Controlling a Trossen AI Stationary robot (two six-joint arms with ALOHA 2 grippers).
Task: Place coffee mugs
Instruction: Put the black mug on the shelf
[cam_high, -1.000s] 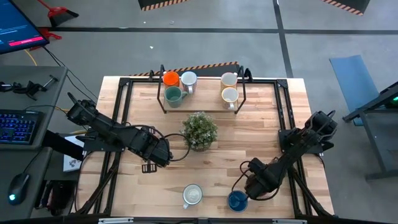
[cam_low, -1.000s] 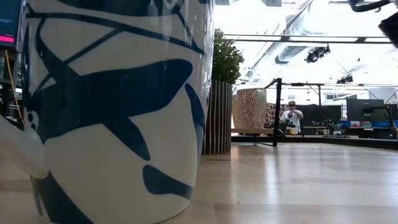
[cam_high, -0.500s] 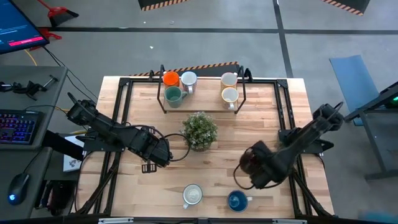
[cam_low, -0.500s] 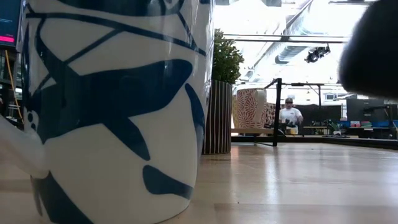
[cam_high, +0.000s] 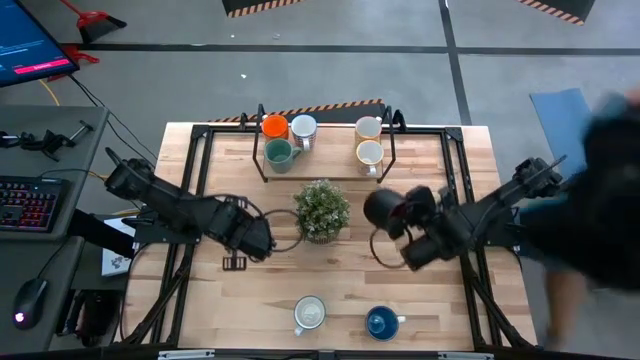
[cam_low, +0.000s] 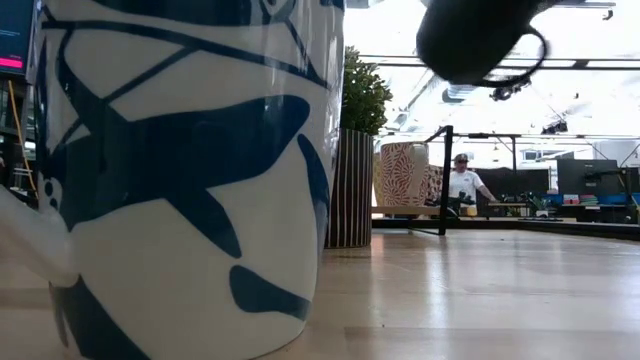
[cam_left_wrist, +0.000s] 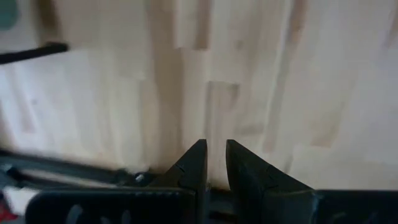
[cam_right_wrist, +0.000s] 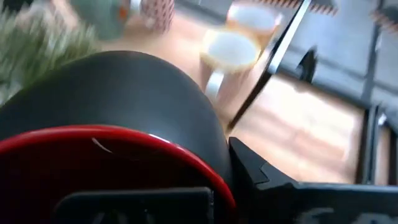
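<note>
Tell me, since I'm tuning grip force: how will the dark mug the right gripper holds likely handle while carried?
The dark mug looks rigid and glazed, so probably slippery and chip-prone. The right gripper holds it by the rim, tilted in the air, so it may swing or slip. Its round body would likely roll if dropped near the plant.

Plant (cam_high: 322, 209) mid-table; four mugs (cam_high: 290, 139) seemingly behind it

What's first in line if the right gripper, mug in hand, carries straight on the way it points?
Probably the two cream mugs on the rack: the right wrist view has them past the black mug held by the right gripper. Depth is unclear.
</note>
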